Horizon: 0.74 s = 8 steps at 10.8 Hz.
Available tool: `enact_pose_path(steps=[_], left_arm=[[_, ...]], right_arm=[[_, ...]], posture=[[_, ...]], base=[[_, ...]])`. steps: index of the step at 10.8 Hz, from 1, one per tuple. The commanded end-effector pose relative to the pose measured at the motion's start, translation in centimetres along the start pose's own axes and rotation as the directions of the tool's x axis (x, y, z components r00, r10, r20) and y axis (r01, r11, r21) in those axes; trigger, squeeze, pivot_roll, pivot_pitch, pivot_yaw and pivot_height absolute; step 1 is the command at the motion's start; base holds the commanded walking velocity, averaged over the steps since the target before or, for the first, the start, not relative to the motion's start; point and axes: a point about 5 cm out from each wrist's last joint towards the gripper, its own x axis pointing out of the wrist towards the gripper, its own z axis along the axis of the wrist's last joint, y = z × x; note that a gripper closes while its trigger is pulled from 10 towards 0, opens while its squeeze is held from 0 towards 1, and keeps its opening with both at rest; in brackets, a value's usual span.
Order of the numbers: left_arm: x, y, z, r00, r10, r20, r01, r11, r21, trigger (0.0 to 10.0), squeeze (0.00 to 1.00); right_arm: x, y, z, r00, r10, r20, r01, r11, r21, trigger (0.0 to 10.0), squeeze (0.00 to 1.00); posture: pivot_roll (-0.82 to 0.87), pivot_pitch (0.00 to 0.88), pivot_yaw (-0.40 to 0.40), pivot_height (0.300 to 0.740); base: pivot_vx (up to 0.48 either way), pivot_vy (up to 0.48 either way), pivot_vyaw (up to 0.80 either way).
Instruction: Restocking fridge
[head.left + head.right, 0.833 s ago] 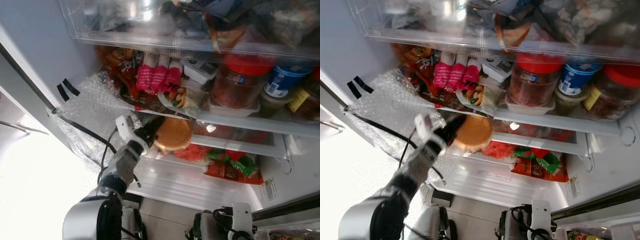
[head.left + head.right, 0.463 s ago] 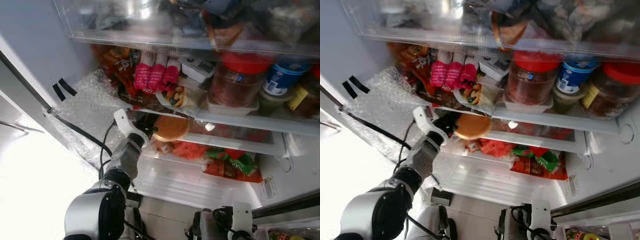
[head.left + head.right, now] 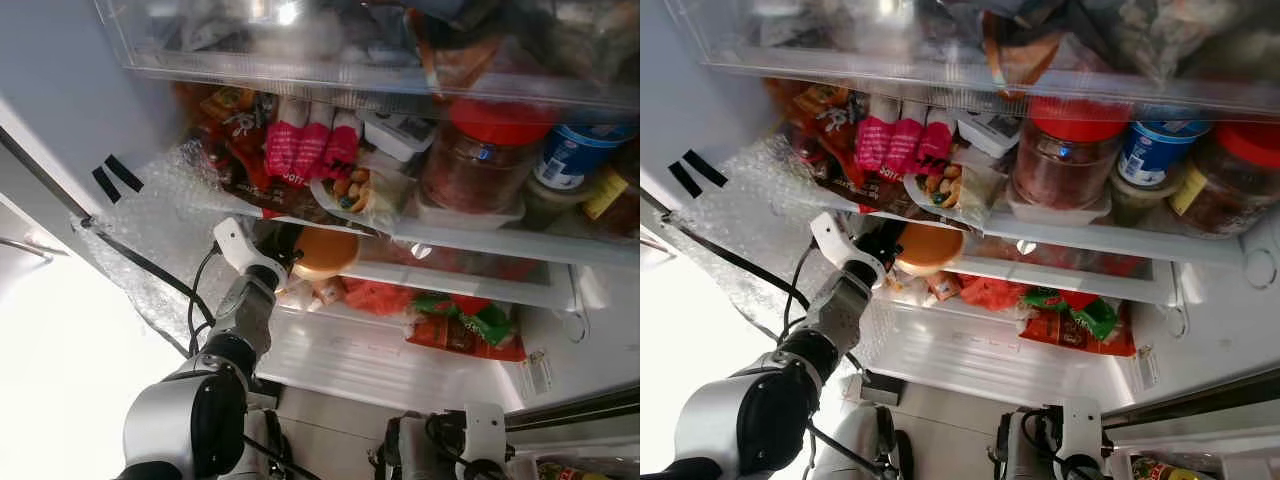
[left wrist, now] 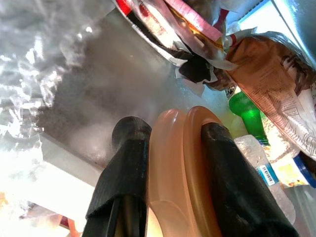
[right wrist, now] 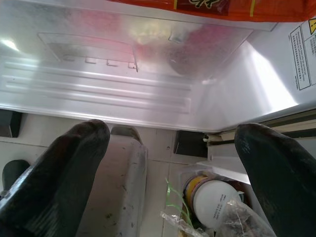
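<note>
My left gripper [image 3: 290, 252], fingers clamped on an orange lid-like disc [image 3: 325, 250], has pushed on in under the glass shelf [image 3: 470, 243]; less than a second back the disc hung out in front of the shelf lip, and now it sits tucked just below it, over the packets on the lower level. In the left wrist view the disc [image 4: 180, 173] stands on edge between the two black fingers [image 4: 126, 168], with the shelf's underside close above. I judge the placing nearly done, with only the set-down and release left.

Room is tight. The shelf edge lies just over the disc, the bubble-wrapped wall [image 3: 165, 225] crowds my arm on the left, and red and green packets [image 3: 455, 325] fill the floor of that level to the right. The freest way out looks to be straight back toward me, along the line I came in.

My right gripper [image 5: 168, 163] hangs low by the fridge base, fingers wide, holding nothing.
</note>
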Motion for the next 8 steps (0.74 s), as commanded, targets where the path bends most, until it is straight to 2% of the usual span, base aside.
enact_pose_path(steps=[1,5,6,7,8], left_arm=[[-0.1,0.1,-0.9,0.998,0.021,-0.055,-0.021,1.000,0.004,10.0,0.00],[0.0,0.5,-0.4,0.996,0.085,-0.021,-0.087,0.993,-0.082,10.0,0.00],[0.1,0.4,-0.2,0.995,0.100,-0.009,-0.100,0.991,-0.087,10.0,0.22],[0.2,0.4,0.0,0.994,0.110,-0.001,-0.109,0.989,-0.101,10.0,0.54],[0.3,0.2,0.1,0.994,0.106,0.000,-0.105,0.988,-0.112,10.0,1.00]], right_arm=[[-3.8,0.2,-7.5,0.958,0.008,-0.286,-0.011,1.000,-0.008,10.0,0.00],[-4.2,0.3,-7.8,0.957,0.010,-0.289,-0.014,1.000,-0.011,10.0,0.00],[-4.2,0.3,-7.9,0.957,0.010,-0.290,-0.014,1.000,-0.011,10.0,0.00],[-4.3,0.2,-8.0,0.956,0.009,-0.292,-0.013,1.000,-0.012,10.0,0.00],[-4.3,0.2,-8.0,0.956,0.008,-0.292,-0.013,1.000,-0.012,10.0,0.00]], posture=[[-0.20,0.295,0.068,0.640],[-0.21,0.310,0.069,0.640],[-0.21,0.311,0.069,0.640],[-0.21,0.310,0.068,0.640],[-0.21,0.310,0.069,0.640]], base=[[0.000,0.000,0.00],[0.000,0.000,0.00],[0.000,0.000,0.00],[0.000,0.000,0.00],[0.000,0.000,0.00]])
